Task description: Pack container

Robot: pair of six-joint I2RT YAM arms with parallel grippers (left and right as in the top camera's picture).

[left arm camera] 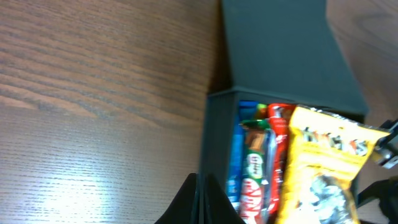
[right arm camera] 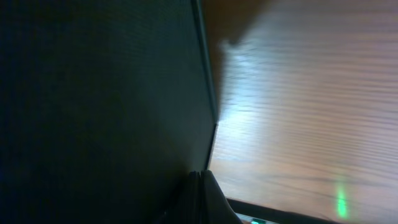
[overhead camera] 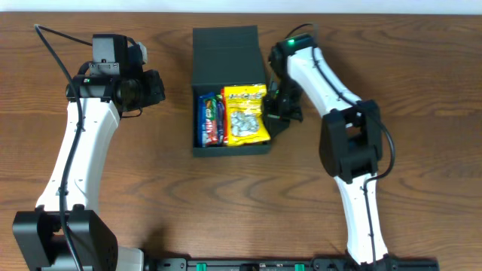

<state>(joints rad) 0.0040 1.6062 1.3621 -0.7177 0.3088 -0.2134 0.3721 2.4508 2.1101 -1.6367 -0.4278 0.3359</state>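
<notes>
Container (overhead camera: 226, 53) sits upper centre of the table (overhead camera: 422, 68), lid open, yellow packet (overhead camera: 246, 113) and candy bars (overhead camera: 211, 119) inside. Right tool (overhead camera: 280, 107) is pinched closed, empty, tight beside the right wall. Left tool (overhead camera: 154, 89) is closed too, empty, apart on the left.

Place: a robot lab or test bench.
Worktop: a brown wood-grain worktop (overhead camera: 422, 75) fills the overhead view.
Machines: two white-and-black robot arms, the left arm (overhead camera: 79, 150) and the right arm (overhead camera: 331, 83), reach in from the near edge.
Wiring: an exposed black cable (overhead camera: 53, 53) runs along the left arm.
Mounting: a black rail (overhead camera: 301, 264) with green parts lines the near edge.
Light: a green status light (overhead camera: 290, 43) glows on the right arm.
</notes>
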